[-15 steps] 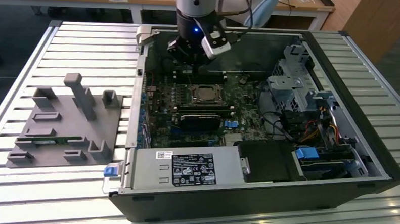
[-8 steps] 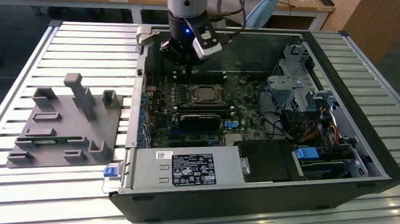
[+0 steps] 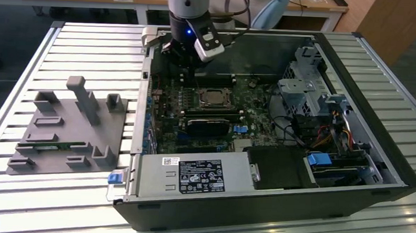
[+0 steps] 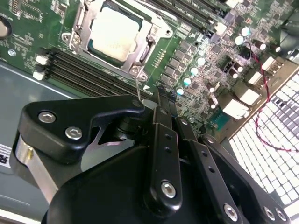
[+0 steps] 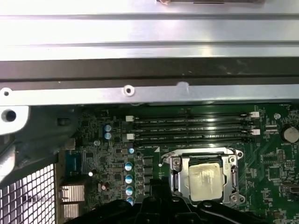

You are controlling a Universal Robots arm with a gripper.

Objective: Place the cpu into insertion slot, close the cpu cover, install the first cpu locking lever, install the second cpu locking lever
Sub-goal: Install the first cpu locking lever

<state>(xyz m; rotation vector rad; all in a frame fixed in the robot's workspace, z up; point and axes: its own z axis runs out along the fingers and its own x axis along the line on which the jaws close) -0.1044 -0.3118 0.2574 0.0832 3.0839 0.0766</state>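
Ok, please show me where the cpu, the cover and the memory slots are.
cpu (image 5: 204, 179), first wrist view, middle of its silver top.
cover (image 5: 176, 179), first wrist view, one side bar of the metal frame.
memory slots (image 5: 191, 128), first wrist view, middle of the long dark rows.

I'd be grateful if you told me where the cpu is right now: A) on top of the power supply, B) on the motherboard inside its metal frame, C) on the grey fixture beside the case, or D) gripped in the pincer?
B: in the second wrist view the cpu lies flat on the motherboard, with the cpu cover framing it.
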